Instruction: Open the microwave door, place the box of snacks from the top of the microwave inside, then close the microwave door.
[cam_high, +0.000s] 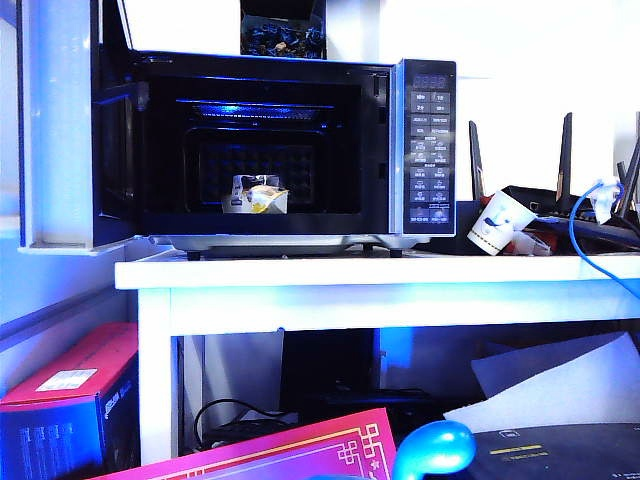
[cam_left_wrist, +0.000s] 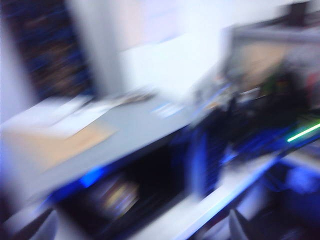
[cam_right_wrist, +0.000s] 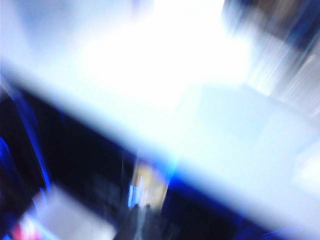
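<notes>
Black glass and silver casing: the microwave sits on a white table with its door swung wide to the left of the exterior view, the cavity lit blue from above. The snack box lies inside on the cavity floor, near the front and a little left of centre, with nothing between it and the opening. On top of the oven stands a black carton of blue-wrapped sweets. To the right of the button panel a white paper cup leans tilted on the tabletop, just beside a dark router with upright antennas, and a blue cable loops down over the table edge. Under the table lie a red box, a pink board with gold edging, a blue rounded object and some grey sheets. Neither arm shows in the exterior view. The left wrist view is heavily smeared; the left gripper shows only as two pale finger tips standing well apart with nothing between them, above the blurred oven top and open cavity. The right wrist view is smeared too; the right gripper is a dark blur, closed up and empty as far as I can see, with a yellowish patch, likely the box, beyond it.
</notes>
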